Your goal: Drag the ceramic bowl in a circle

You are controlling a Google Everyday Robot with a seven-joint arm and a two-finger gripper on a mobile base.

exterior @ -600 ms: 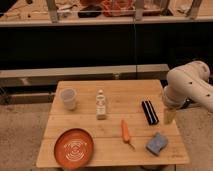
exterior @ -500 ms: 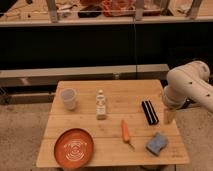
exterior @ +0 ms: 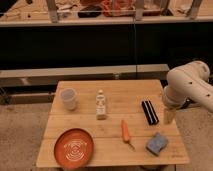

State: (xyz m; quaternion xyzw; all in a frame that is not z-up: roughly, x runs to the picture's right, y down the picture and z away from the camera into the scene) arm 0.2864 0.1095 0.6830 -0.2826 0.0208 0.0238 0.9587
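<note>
The ceramic bowl (exterior: 74,147) is a wide, shallow orange-red dish with pale rings inside. It rests on the wooden table (exterior: 115,155) at the front left corner. My gripper (exterior: 169,116) hangs from the white arm (exterior: 189,89) over the table's right edge, far to the right of the bowl. It is open and holds nothing.
A translucent plastic cup (exterior: 68,98) stands at the back left. A small white bottle (exterior: 101,105) stands mid-table. A black oblong object (exterior: 149,112) lies near the gripper, with an orange carrot (exterior: 125,132) and a blue sponge (exterior: 156,143) in front. A dark counter runs behind the table.
</note>
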